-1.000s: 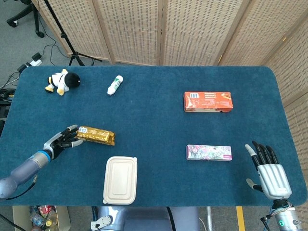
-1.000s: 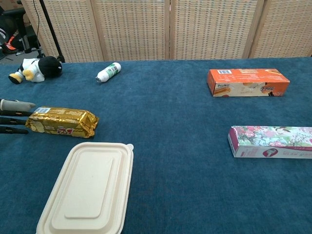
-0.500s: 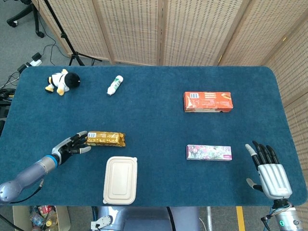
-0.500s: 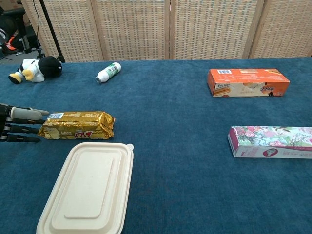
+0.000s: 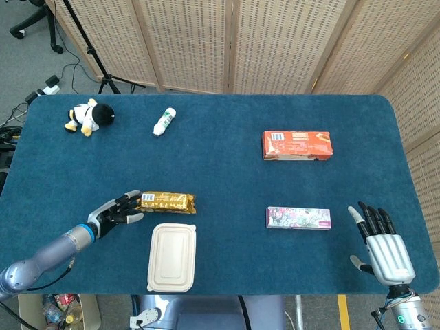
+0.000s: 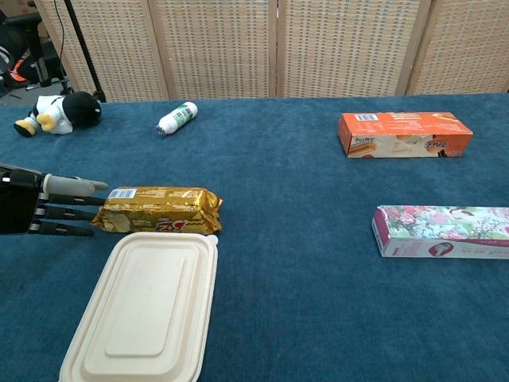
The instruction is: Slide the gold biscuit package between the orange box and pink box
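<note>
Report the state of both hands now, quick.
Left hand: open, fingers extended, fingertips against the end of the gold biscuit package, not gripping it.
Right hand: open, fingers spread, holding nothing.

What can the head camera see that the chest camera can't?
Only the head view shows the right hand, open and held above the table's near right, plus the whole left arm and the floor beyond the table.

Only the chest view gives a close side look at the left hand's fingertips against the end of the gold biscuit package.

Both show the left hand, orange box, pink box, white container, bottle and penguin toy.
</note>
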`<state>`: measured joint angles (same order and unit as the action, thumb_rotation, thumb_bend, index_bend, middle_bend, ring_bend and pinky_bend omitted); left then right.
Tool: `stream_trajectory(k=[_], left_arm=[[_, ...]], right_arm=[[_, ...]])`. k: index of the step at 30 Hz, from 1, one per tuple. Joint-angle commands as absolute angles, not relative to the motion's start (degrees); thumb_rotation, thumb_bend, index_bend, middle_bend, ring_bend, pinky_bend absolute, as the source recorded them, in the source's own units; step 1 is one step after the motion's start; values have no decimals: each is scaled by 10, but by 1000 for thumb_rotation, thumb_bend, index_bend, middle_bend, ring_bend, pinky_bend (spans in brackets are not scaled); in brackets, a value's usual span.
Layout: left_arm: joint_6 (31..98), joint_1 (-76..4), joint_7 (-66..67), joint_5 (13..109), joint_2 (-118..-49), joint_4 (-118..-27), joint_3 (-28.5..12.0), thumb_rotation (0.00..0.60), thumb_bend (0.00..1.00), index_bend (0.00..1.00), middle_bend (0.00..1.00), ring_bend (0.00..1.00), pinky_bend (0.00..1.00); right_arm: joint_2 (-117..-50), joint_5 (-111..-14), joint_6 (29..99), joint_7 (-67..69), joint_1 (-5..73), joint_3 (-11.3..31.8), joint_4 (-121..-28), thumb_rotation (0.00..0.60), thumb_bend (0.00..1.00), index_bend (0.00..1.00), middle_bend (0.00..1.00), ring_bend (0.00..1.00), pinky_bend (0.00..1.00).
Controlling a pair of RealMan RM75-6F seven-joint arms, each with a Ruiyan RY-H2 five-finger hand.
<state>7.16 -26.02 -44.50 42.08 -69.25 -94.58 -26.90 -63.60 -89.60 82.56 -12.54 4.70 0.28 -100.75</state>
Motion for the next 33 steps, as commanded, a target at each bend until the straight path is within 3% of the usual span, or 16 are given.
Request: stream_trajectory(k=[1, 33], left_arm=[[75, -266, -441, 419, -693, -956, -265, 600, 285, 0, 0, 0, 0], [129, -337, -432, 381, -730, -996, -235, 600, 289, 0, 0, 0, 0]], right_arm=[[-636, -897, 826, -124, 47, 3, -1008, 600, 156, 0, 0, 0, 0], [-631, -907, 831, -116, 46, 1, -1013, 600, 156, 0, 0, 0, 0]])
